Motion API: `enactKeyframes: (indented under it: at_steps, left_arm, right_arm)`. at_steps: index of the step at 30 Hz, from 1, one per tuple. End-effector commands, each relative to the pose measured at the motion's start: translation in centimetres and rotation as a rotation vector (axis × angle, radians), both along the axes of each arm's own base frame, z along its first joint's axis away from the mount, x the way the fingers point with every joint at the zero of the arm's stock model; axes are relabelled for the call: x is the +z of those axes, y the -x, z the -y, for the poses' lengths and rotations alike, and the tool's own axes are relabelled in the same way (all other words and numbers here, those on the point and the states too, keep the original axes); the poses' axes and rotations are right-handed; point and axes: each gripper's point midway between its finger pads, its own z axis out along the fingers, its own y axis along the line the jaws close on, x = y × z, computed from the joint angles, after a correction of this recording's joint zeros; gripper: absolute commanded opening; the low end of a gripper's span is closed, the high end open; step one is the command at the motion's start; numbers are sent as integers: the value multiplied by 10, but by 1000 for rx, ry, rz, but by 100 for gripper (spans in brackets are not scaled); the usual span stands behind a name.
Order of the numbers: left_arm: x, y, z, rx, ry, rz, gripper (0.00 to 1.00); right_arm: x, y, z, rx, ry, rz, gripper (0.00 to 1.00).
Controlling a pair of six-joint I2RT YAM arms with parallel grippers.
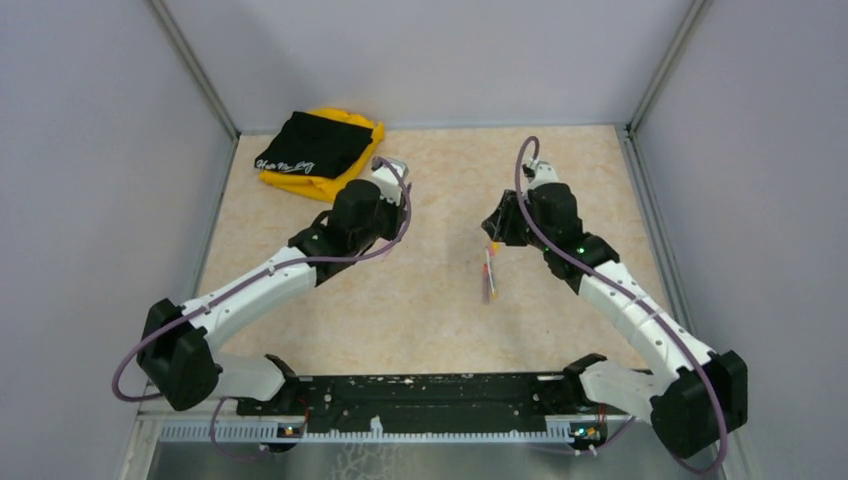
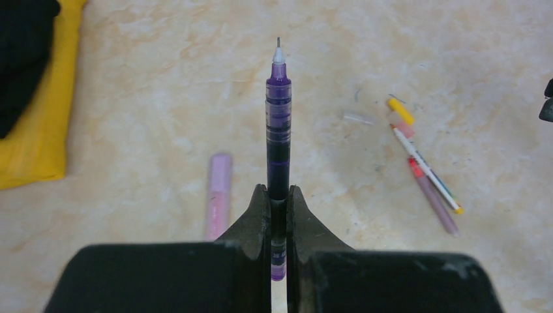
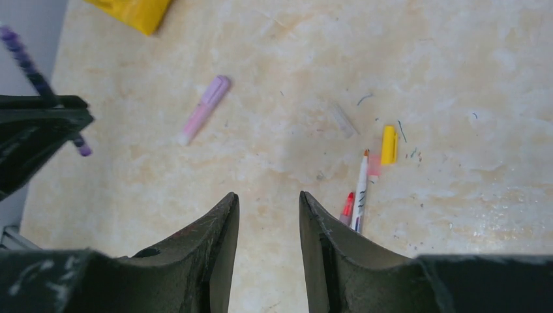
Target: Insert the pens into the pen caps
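Dark pen [image 2: 278,117] is clamped in the left gripper [image 2: 278,192], held above the table [image 1: 430,310], left of centre. Fingers are narrow on the lower barrel. The barrel is purple-black with a purple collar, and the bare fine metal tip points away from the wrist. The tail end pokes out behind the fingers.

Lilac cap [image 2: 218,195] lies flat just left of that gripper, with bare tabletop all around it.

White pen [image 2: 427,171] and pinkish-red pen [image 2: 433,195] lie side by side, touching or nearly so, near table centre and below the right gripper [image 3: 269,195]. The white pen has an orange tip. Yellow cap [image 3: 388,144] sits just beside that tip. A translucent pink cap [image 2: 399,124] is at the tip; can't tell if it's on it. A clear sliver [image 3: 342,121] lies nearby.

Right gripper hovers with fingers moderately apart, holding nothing.

All of these sit well away from the grey walls [image 1: 100,150]. The far-left corner holds a black cloth [image 1: 315,140] on a yellow cloth [image 1: 300,182].

There's white script on the black cloth and dark marks on the white pen. Neither is readable.
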Motion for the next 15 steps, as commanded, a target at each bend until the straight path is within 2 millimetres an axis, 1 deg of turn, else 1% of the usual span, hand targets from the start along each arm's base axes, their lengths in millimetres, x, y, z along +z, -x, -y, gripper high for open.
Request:
enactKeyframes:
  at_steps: [1,5,9,11,12,15]
  left_arm:
    - [22,-11,-36,132,-51,123,0]
    - [30,-7,-42,138,-31,137,0]
    - [38,1,-44,114,-15,145,0]
    - [43,3,-48,123,-8,160,0]
    - [45,3,-50,131,-6,166,0]
    - [51,3,-56,159,4,187,0]
  right_arm:
    - [-13,-13,0,60,145,-59,39]
    - [-41,-25,-9,157,258,-170,38]
    - [-58,-42,-19,232,315,-215,38]
    - [-68,-51,-24,260,339,-239,38]
    - [-69,-58,-27,275,351,-238,38]
    - [-85,-70,-33,299,378,-271,38]
